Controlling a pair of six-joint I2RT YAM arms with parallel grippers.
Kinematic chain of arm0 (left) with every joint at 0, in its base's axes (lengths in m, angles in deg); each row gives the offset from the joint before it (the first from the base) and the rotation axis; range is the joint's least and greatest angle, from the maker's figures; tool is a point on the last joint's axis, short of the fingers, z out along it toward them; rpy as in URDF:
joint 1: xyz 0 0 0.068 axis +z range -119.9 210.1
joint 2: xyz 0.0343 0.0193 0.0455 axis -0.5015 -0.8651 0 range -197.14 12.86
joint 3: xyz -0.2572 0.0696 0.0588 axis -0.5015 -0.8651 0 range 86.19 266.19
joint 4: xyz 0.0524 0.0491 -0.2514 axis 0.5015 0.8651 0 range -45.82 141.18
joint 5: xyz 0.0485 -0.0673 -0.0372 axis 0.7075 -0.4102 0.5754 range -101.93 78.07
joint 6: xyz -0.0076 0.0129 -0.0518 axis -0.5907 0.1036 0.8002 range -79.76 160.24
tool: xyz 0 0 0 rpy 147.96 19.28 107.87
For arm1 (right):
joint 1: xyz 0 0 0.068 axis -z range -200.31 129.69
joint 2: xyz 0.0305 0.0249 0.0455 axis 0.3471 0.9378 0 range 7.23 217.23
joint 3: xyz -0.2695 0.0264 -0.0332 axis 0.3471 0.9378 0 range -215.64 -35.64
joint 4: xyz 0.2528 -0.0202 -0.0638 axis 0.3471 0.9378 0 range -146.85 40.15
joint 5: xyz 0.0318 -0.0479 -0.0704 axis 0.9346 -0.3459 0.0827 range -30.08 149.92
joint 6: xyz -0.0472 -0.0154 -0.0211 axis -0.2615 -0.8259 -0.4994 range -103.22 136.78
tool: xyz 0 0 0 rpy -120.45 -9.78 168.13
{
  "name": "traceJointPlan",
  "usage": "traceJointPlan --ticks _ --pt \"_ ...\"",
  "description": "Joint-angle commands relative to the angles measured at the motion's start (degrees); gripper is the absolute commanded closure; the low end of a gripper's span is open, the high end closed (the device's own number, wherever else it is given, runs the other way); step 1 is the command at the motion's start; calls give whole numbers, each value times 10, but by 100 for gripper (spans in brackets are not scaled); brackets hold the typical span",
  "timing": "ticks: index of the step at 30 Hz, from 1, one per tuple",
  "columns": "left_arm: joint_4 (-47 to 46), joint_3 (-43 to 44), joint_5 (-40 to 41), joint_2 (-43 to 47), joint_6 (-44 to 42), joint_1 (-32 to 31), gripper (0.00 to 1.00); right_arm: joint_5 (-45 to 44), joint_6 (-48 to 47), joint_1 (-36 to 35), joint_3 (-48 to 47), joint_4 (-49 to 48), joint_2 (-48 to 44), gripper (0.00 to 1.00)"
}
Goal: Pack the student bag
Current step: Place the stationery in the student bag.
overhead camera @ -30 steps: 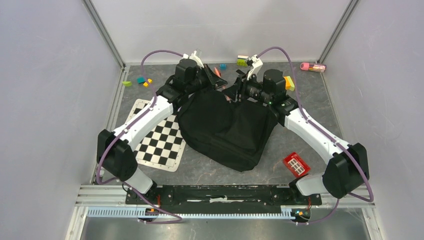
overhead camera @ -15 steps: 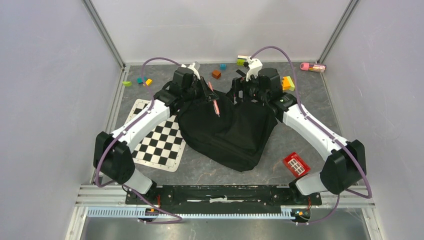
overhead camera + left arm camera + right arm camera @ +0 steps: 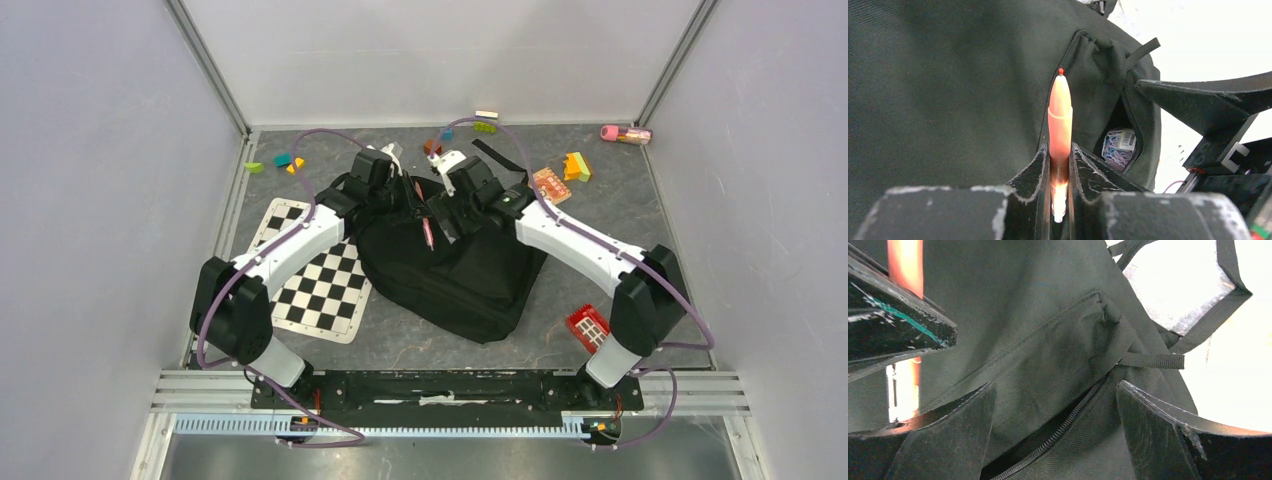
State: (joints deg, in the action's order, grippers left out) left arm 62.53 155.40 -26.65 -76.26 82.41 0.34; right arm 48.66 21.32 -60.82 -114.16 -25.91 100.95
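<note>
Pen point(image 3: 1059, 115) held over bag point(image 3: 470, 270)
Left tool point(image 3: 1059, 150) grasps the orange pen; right tool point(image 3: 1055, 390) is released near it.

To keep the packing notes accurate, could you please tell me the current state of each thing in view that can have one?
student bag: lying flat, zip open.
orange pen: held, tip over the bag.
left gripper: shut on the orange pen.
right gripper: open, above the zip.
packet of rubber bands: inside the bag.
</note>
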Motion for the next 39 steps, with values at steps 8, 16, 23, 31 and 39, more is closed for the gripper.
traceJointPlan --ticks 8,16,23,31,39 --pt "-22 -20 8 22 -11 -1 98 -226 -40 -61 -83 119 39 9" --pt "-23 -16 -1 16 -20 -1 98 -275 -59 -77 -120 161 46 31" --pt "-22 -9 -12 7 -32 -2 98 -265 -49 -81 -138 180 53 46" --pt "-55 1 -66 -8 -61 -17 98 -226 -27 -84 -149 197 69 56" --pt "-96 22 -93 -50 -64 -35 98 -214 -18 -83 -135 205 74 73"
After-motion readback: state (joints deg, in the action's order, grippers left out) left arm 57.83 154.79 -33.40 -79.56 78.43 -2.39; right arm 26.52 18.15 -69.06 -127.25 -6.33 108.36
